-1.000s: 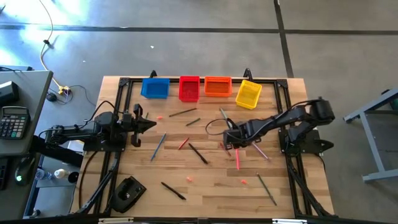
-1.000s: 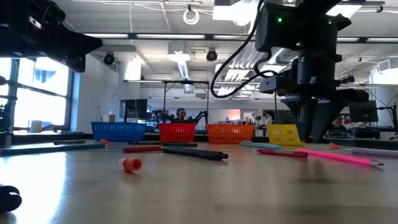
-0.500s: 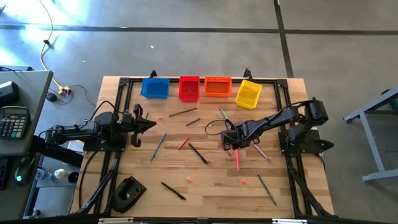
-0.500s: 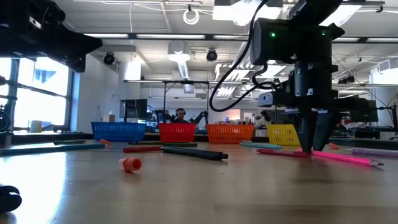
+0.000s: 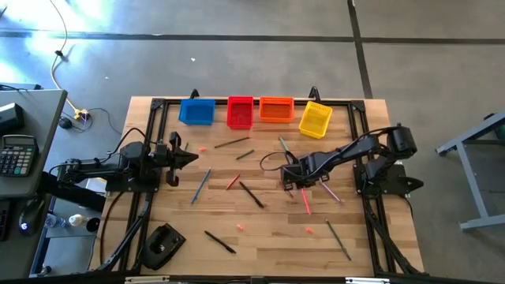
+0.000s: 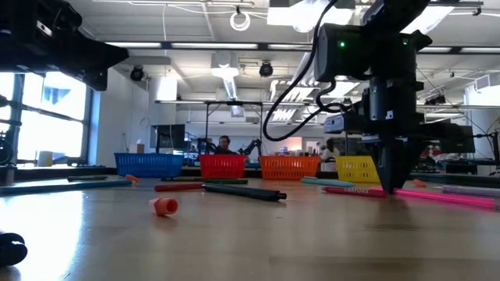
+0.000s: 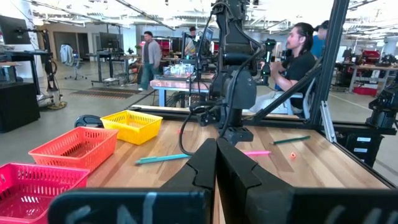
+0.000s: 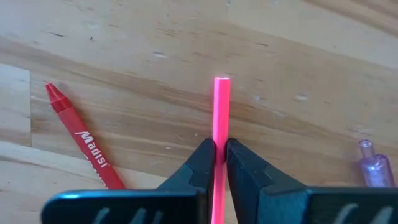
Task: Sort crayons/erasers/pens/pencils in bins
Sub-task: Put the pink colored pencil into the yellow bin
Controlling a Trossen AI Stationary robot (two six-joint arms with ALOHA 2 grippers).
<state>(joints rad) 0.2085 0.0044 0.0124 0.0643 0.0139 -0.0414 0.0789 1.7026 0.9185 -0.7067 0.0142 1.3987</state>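
My right gripper points down at the table's middle right, shut on a pink pencil that lies on the wood. A red crayon and a purple pen lie on either side of it. Four bins stand along the far edge: blue, red, orange and yellow. Tiny pink-red erasers lie near the front. My left gripper waits shut and level above the table's left side. My right gripper pinches the pink pencil's shaft between its two fingers, a short way from the pencil's flat far end. The fingers come from above, pointing down, and lie across the pencil. The pencil lies flat on the table.
Dark pens and coloured pencils lie scattered over the middle of the table. A black device sits at the near left corner. A dark cable loop hangs beside the right arm. A black frame borders the table.
My right gripper has come down a little over the pink pencil, and its fingers have shut from partly open onto the shaft. The pencil has turned slightly on the table, its near end swinging toward the right edge.
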